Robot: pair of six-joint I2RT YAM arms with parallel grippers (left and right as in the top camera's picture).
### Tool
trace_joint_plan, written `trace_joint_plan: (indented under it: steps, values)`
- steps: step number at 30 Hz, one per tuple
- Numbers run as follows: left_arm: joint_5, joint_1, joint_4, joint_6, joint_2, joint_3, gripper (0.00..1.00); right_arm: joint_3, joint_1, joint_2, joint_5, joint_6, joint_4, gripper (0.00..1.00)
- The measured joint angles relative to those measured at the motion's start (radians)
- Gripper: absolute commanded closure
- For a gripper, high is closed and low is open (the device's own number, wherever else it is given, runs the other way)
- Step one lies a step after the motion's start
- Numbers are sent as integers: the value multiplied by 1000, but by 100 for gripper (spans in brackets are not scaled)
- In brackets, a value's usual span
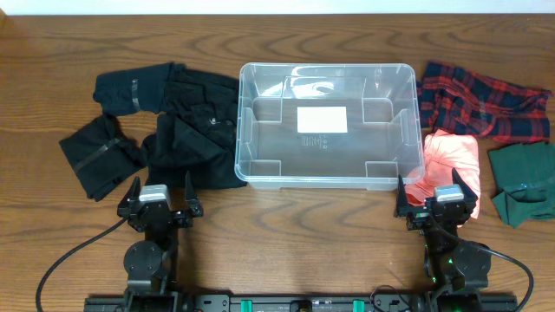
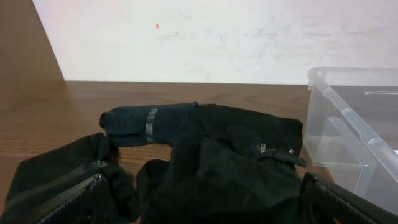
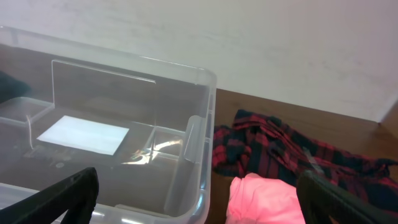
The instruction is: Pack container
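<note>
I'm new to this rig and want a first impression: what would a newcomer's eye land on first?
The clear container sits mid-table, holding nothing but a white label on its bottom. Black clothes are heaped at its left; at its right lie a red plaid cloth, a bright pink cloth and a dark green cloth.

Open-topped container (image 1: pixel 325 66) at frame centre reachable from above, black garments (image 1: pixel 186 130) crowding just beside its left wall, pink cloth (image 1: pixel 451 156) just beside its right wall, bare table (image 1: pixel 295 234) strip across lower centre.
</note>
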Motion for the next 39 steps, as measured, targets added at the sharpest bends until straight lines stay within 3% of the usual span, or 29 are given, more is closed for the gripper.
trace_joint_plan:
  steps: [7, 15, 20, 25, 31, 39]
  values:
    - [0, 0, 25, 0, 0, -1, 2, 0, 0, 0, 0, 0, 0, 1]
    - [16, 0, 385, 4, -1, -10, 2, 0, 0, 0, 0, 0, 0, 1]
    - [22, 0, 401, 23, 7, 65, 2, 0, 0, 0, 0, 0, 0, 1]
    - [22, 0, 294, 63, 107, 276, 2, 0, 0, 0, 0, 0, 0, 1]
    - [23, 0, 50, 102, 382, 615, 2, 0, 0, 0, 0, 0, 0, 2]
    - [56, 0, -501, 157, 888, 1128, 2, 0, 0, 0, 0, -2, 0, 1]
